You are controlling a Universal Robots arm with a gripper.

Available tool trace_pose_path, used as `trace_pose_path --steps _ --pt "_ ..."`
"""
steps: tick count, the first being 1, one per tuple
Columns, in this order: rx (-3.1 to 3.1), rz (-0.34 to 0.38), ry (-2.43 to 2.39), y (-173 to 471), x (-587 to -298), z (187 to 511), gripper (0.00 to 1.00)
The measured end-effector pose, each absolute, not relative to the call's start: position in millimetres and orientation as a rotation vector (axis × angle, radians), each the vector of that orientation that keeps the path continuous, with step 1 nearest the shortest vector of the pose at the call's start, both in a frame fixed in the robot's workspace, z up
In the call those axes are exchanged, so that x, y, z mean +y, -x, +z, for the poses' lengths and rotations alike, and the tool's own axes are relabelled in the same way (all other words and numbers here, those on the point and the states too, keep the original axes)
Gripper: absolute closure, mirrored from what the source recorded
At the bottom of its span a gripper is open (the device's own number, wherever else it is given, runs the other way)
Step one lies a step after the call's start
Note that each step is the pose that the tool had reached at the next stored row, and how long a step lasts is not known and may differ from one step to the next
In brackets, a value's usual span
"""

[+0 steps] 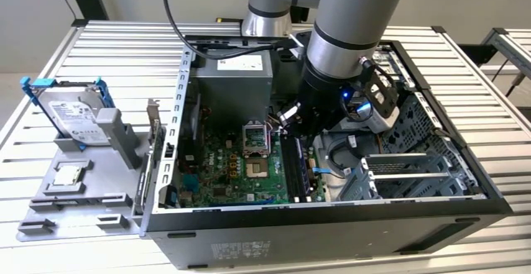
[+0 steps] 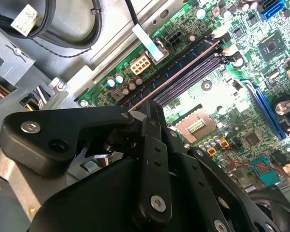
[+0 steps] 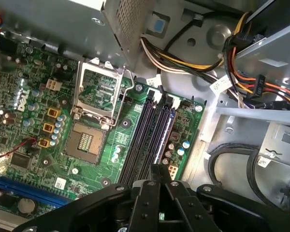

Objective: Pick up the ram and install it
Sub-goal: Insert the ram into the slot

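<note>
Ram (image 2: pixel 183 72) stands edge-up in one of the motherboard's (image 3: pixel 94 166) long slots, and the gripper (image 1: pixel 292 120) reaches down into the open computer case (image 1: pixel 332 224) right over it. In both wrist views the jaws look pinched together on the stick's near end, probably to keep it square to the slot. Outside the case, a hard drive (image 1: pixel 74 122) sits in its holder on the table (image 1: pixel 99 50).
</note>
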State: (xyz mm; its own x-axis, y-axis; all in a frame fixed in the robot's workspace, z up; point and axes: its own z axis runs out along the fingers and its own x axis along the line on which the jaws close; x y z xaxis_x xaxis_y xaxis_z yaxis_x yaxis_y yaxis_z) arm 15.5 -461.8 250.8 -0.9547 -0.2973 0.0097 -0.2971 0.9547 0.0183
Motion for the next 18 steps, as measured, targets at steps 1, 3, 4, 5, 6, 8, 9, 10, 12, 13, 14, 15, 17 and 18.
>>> trace_pose_path --steps 1,3,4,5,6,8,9,10,12,13,14,15,17,18 --pt "-3.093 -0.026 -0.471 -15.6 -461.8 250.8 1.0" --pt "-3.093 -0.026 -0.473 -15.6 -461.8 250.8 1.0" --pt "-3.093 -0.026 -0.474 -15.6 -461.8 250.8 1.0" --pt "-3.093 -0.026 -0.475 -15.6 -461.8 250.8 1.0" --pt "-3.093 -0.026 -0.476 -15.6 -461.8 250.8 1.0" --pt "-3.092 -0.026 -0.478 -15.6 -461.8 250.8 1.0" --pt "-3.092 -0.026 -0.479 -15.6 -461.8 250.8 1.0" --pt "-3.092 -0.027 -0.479 -15.6 -461.8 250.8 1.0" --pt "-3.092 -0.029 -0.48 -15.6 -461.7 250.7 1.0" --pt "-3.092 -0.029 -0.48 -15.6 -461.7 250.8 1.0" --pt "-3.092 -0.029 -0.48 -15.6 -461.8 250.8 1.0" --pt "-3.091 -0.029 -0.491 -15.6 -461.8 250.8 1.0" --pt "-3.081 -0.028 -0.546 -15.5 -461.9 250.9 1.0" --pt "-3.076 -0.028 -0.572 -15.5 -461.8 250.9 1.0"
